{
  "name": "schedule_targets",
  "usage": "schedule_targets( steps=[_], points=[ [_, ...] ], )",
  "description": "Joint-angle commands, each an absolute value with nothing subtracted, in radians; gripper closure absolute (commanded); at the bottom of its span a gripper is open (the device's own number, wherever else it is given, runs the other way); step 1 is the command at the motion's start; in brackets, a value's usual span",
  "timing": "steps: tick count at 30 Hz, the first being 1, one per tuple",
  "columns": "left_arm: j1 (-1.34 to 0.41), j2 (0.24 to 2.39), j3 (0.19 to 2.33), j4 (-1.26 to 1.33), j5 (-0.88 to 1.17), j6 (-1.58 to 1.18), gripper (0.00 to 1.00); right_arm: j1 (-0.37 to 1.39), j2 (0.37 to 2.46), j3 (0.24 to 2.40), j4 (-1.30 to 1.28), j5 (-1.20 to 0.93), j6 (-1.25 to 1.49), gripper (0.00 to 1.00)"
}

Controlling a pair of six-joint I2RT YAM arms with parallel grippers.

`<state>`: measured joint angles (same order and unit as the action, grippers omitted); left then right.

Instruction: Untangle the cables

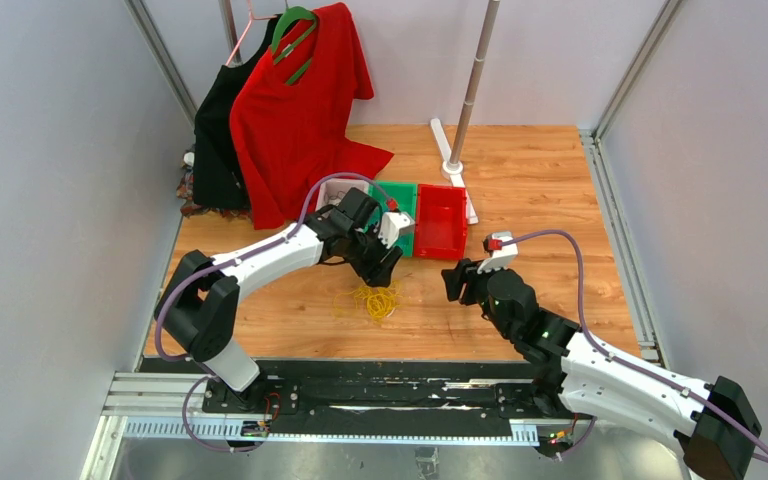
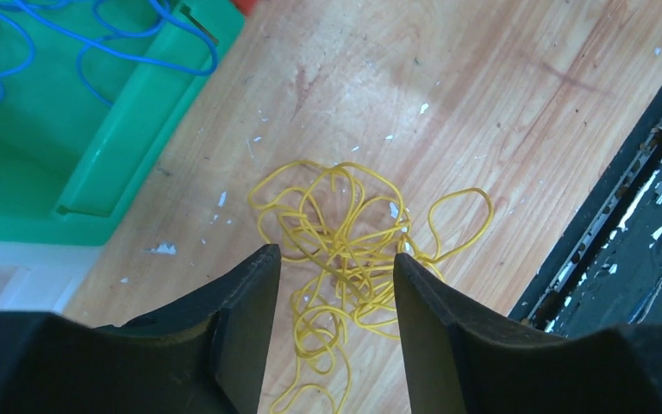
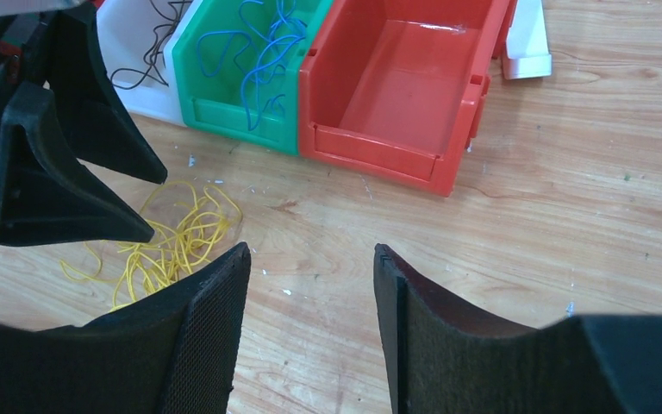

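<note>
I am holding my left pincer spread over the yellow cables, pinching nothing. These cables are lying tangled on the table, near the green bin. Blue cables are lying inside that bin. My right pincer is hovering spread and empty, facing the red bin.

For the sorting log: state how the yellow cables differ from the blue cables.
The yellow cables lie on the table; the blue cables lie inside the green bin. The yellow ones bunch into a dense tangle; the blue ones spread in wider loops. Both are thin, loopy wires.
</note>
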<state>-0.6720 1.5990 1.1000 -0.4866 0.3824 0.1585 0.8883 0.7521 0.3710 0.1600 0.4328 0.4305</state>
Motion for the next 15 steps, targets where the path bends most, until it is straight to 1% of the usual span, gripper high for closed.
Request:
schedule_targets(
  steps=[1,2,3,4,7,8,9,11,15],
  points=[
    [-0.676,1.61,1.072,-0.473,0.409,0.16,0.45,0.877,0.742,0.401,0.183,0.407,0.433,0.45],
    [-0.676,1.618,1.068,-0.468,0.402,0.163,0.47,0.877,0.739,0.401,0.183,0.405,0.433,0.45],
    [-0.676,1.626,1.068,-0.464,0.396,0.166,0.52,0.877,0.737,0.403,0.18,0.406,0.431,0.46],
    [-0.676,1.632,1.071,-0.463,0.389,0.168,0.58,0.876,0.735,0.403,0.18,0.404,0.431,0.46],
    [-0.675,1.62,1.103,-0.491,0.397,0.175,0.81,0.876,0.73,0.403,0.185,0.39,0.429,0.47],
    [-0.675,1.607,1.119,-0.514,0.411,0.181,0.88,0.876,0.731,0.402,0.191,0.378,0.428,0.47],
    [-0.675,1.586,1.137,-0.552,0.429,0.192,0.92,0.876,0.732,0.401,0.205,0.355,0.425,0.46],
    [-0.675,1.534,1.166,-0.624,0.486,0.233,0.95,0.877,0.741,0.396,0.25,0.302,0.415,0.44],
    [-0.675,1.427,1.19,-0.753,0.576,0.299,0.98,0.877,0.783,0.405,0.352,0.177,0.388,0.38]
  ],
)
